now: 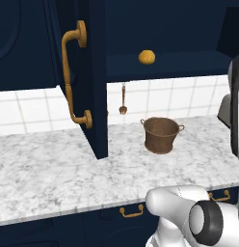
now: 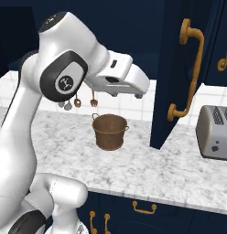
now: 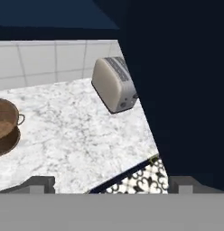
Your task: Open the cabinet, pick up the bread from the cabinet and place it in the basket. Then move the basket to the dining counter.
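Hand view cuts the basket (image 3: 4, 126) (left edge), door (image 3: 186, 90) blocking right.

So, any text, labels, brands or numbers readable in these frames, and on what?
No readable words or numbers anywhere.
Arm joint cap: a small white emblem, a logo mark, not legible text.
Toaster: dark knobs, no label readable.
Basket, bread, cabinet door: plain, nothing printed.
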